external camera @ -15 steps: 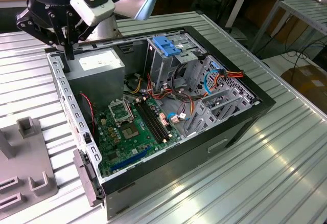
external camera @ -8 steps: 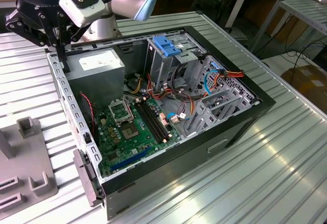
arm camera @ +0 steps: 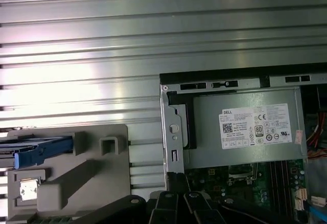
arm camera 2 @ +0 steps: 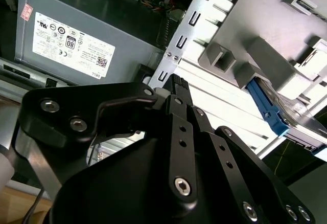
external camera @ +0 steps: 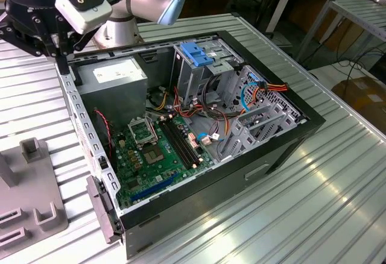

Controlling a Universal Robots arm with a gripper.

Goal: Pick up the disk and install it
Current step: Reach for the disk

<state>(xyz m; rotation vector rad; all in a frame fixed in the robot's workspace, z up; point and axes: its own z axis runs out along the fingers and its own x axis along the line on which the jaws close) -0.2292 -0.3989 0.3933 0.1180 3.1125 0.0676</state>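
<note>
The disk (arm camera: 45, 149) rests in a grey fixture (arm camera: 87, 175) on the table beside the computer case; its blue side rail faces out. In the second wrist view the disk's blue rail (arm camera 2: 266, 107) shows at the fixture's (arm camera 2: 265, 45) edge. My gripper (external camera: 62, 64) hangs at the exterior view's upper left, over the case's metal rim (external camera: 75, 104) near the power supply. Its fingers are shut (arm camera 2: 174, 81) with nothing between them, pointing at the rim, and it is apart from the disk. The gripper's tip (arm camera: 178, 179) also sits over the rim in the first wrist view.
The open case holds a grey power supply box (external camera: 114, 74) with a white label, a green motherboard (external camera: 154, 149), cables, and a metal drive cage with a blue latch (external camera: 199, 53). The grey fixture (external camera: 30, 198) lies at the exterior view's lower left on the ribbed metal table (external camera: 313, 204).
</note>
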